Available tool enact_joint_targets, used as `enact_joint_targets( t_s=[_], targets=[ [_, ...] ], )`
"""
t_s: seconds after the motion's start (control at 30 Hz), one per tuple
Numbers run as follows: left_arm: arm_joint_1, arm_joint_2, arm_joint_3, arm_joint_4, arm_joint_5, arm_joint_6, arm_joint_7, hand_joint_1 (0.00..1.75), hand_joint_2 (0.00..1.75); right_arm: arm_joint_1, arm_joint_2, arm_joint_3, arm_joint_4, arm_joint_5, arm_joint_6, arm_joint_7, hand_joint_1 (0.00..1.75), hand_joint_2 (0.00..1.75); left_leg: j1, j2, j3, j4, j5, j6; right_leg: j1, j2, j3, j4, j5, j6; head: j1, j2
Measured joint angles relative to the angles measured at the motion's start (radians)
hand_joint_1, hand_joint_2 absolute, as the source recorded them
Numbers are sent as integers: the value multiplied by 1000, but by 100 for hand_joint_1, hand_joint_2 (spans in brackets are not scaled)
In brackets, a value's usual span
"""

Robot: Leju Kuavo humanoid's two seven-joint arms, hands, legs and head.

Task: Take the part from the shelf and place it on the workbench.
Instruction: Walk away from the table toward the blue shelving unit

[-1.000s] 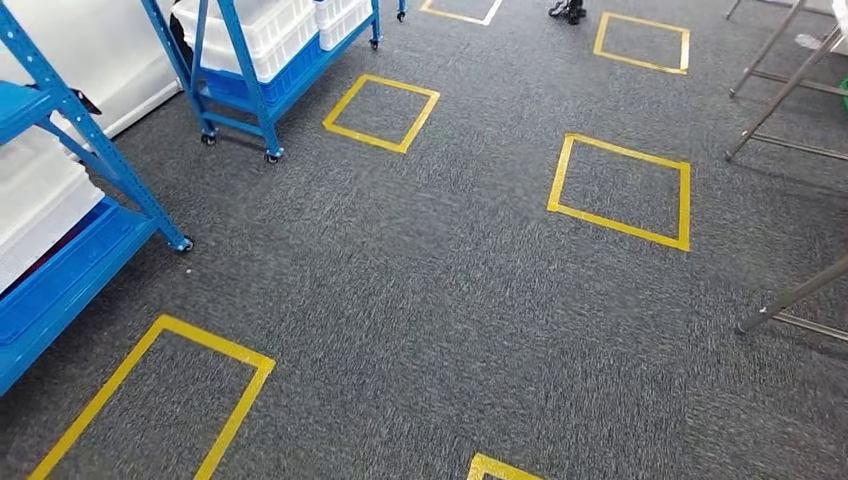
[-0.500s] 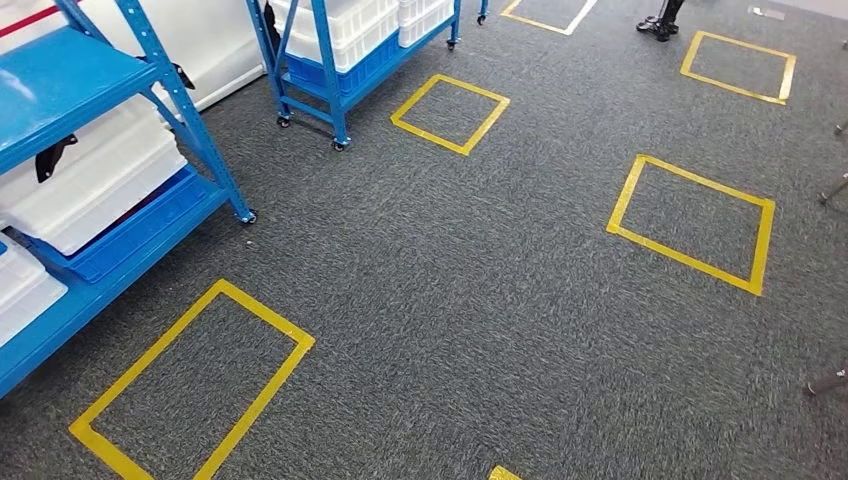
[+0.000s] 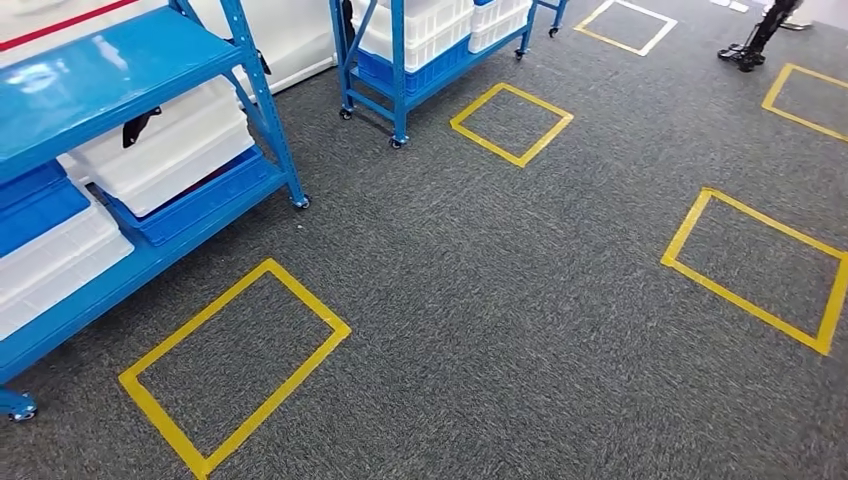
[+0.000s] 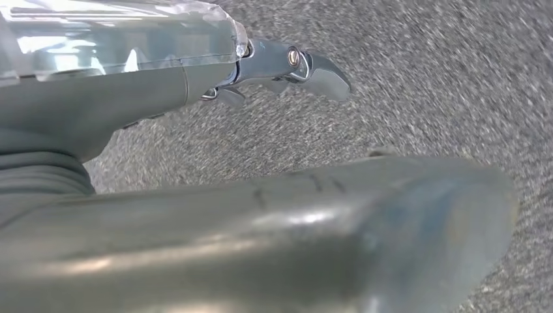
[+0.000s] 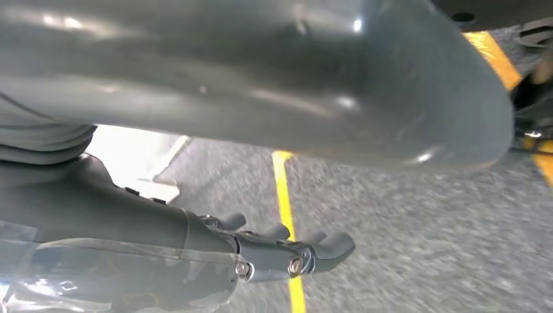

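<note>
A blue shelf rack (image 3: 120, 60) stands at the left of the head view, with white bins (image 3: 165, 150) on its lower levels. A small black object (image 3: 140, 126) hangs at the edge of one white bin; I cannot tell what it is. My left hand (image 4: 163, 98) hangs over grey carpet in the left wrist view, its dark fingers (image 4: 306, 65) stretched out with nothing in them. My right hand (image 5: 195, 248) also hangs over the carpet, its fingers (image 5: 313, 251) apart and holding nothing.
A second blue wheeled rack (image 3: 420, 50) with white bins stands at the back. Yellow tape squares (image 3: 235, 365) mark the grey carpet in several places. A dark stand (image 3: 755, 45) is at the far right back.
The camera has turned left: the whole scene has slid to the right, and the near blue rack now takes up more of the left side. The metal legs at the right have left the picture.
</note>
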Motion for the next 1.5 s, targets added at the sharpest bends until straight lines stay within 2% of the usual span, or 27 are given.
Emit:
enact_joint_targets(
  t_s=[0.03,0.1,0.17,0.23,0.3,0.33,0.37,0.43,0.5,0.53,0.6,0.63,0.7,0.73,0.8,0.83,0.87,0.9,0.97,1.03,1.1,1.17,1.27,1.33,1.37,1.4,1.5],
  targets=[
    [0,0,0,0,-1,0,0,0,0,0,0,0,0,2,0,0,0,0,1,-11,-4,0,3,-6,2,5,3,-10,-1,-2,0,0],
    [3,0,0,0,-2,-3,-1,0,0,-4,0,0,0,5,0,-1,0,0,5,-23,-11,0,6,-19,2,-22,5,-17,5,-12,0,0],
    [6,0,0,0,-3,-6,-2,0,0,-3,1,0,0,6,1,-1,0,0,1,24,-31,39,-24,-28,0,-52,8,-30,12,-26,0,0],
    [4,0,0,0,-4,-10,-2,0,0,2,1,0,1,6,1,-1,0,0,0,86,-84,157,-96,-33,2,-84,8,-35,14,-36,-1,0],
    [3,0,0,0,-5,-11,-3,0,0,5,1,0,1,6,1,0,0,0,3,102,-135,278,-147,-40,5,-117,5,-33,13,-39,-1,0],
    [4,1,0,0,-5,-11,-3,0,0,5,1,0,2,6,1,0,0,0,4,106,-137,294,-146,-43,6,-132,4,-32,12,-38,-1,0],
    [6,1,0,0,-5,-11,-3,0,0,4,2,0,2,6,1,0,0,0,5,111,-118,268,-126,-46,5,-146,4,-29,11,-37,-1,0],
    [7,2,0,0,-6,-12,-3,0,0,2,2,0,2,7,1,-1,0,0,6,147,-39,129,-68,-46,5,-170,4,-20,5,-30,-1,0],
    [4,3,0,0,-7,-12,-3,0,0,1,2,0,2,9,1,-1,0,0,3,182,16,27,-37,-36,10,-190,4,-9,-4,-20,0,0],
    [4,3,0,0,-8,-13,-3,0,0,-1,2,0,2,10,1,-1,0,0,1,188,23,10,-35,-29,12,-199,5,-5,-6,-15,0,0],
    [6,3,0,0,-11,-13,-1,0,0,-6,2,0,1,12,1,-2,0,0,0,165,19,8,-29,-15,12,-214,8,-4,-8,-5,0,0],
    [7,2,0,0,-12,-13,0,0,0,-7,2,0,1,14,1,-2,0,0,1,156,19,5,-25,-8,9,-202,7,3,-16,2,0,0],
    [5,2,0,0,-13,-11,3,0,0,-6,2,0,2,15,1,-2,0,0,6,135,17,-2,-15,5,2,-145,-19,67,-64,14,0,0],
    [4,3,0,0,-14,-11,4,0,0,-4,1,0,2,16,1,-2,0,0,7,124,13,-2,-11,8,-2,-111,-47,129,-101,18,0,0],
    [2,3,0,0,-14,-10,5,0,0,-1,2,0,2,17,2,-2,0,0,7,99,5,-1,-6,10,-6,-88,-105,255,-155,23,0,0],
    [2,3,0,0,-15,-10,5,0,0,-1,2,0,2,18,2,-2,0,0,7,84,3,0,-4,9,-7,-86,-117,278,-153,24,0,0],
    [2,3,0,0,-15,-10,5,0,0,-1,2,0,2,18,2,-2,0,0,7,70,2,1,-3,8,-8,-84,-109,262,-131,23,0,0],
    [2,3,0,0,-15,-10,6,0,0,-1,1,1,2,19,2,-2,0,0,8,55,2,2,-2,6,-9,-78,-85,209,-94,22,0,0],
    [2,2,0,0,-15,-10,8,0,0,0,1,1,2,21,2,-1,0,0,8,30,0,6,0,-2,-12,-39,-23,72,-29,17,0,0],
    [1,2,0,0,-15,-10,9,0,0,-1,1,1,3,22,5,-1,0,0,7,10,-8,7,4,-15,-11,-14,2,6,-8,10,0,0],
    [3,2,0,0,-15,-9,10,0,0,-5,1,1,3,23,9,-1,0,0,8,-9,-14,4,11,-30,-9,-30,0,3,-5,-1,0,0],
    [6,3,1,0,-14,-8,11,0,0,-8,2,1,3,23,12,0,0,0,8,10,-27,23,-2,-39,-10,-54,0,-5,3,-19,0,0],
    [4,3,1,0,-16,-10,10,0,0,-1,4,1,3,21,13,3,0,0,5,88,-103,192,-104,-42,-4,-97,-7,-11,9,-36,-1,0],
    [3,4,1,0,-17,-15,7,0,0,3,4,1,4,20,13,4,0,0,6,104,-141,297,-147,-44,3,-126,-12,-10,10,-38,-1,0],
    [4,4,1,0,-17,-20,5,0,0,3,4,1,4,20,14,4,0,0,5,108,-132,296,-140,-43,5,-140,-13,-10,9,-38,-1,0],
    [5,5,1,0,-17,-27,1,0,0,2,4,1,4,19,15,4,0,0,5,113,-101,252,-115,-41,7,-152,-12,-9,8,-38,-1,0],
    [3,9,1,0,-14,-46,-11,0,0,-1,6,1,4,22,3,10,0,0,-5,149,26,39,-50,-20,12,-180,-6,-8,1,-28,-1,0]
  ],
)
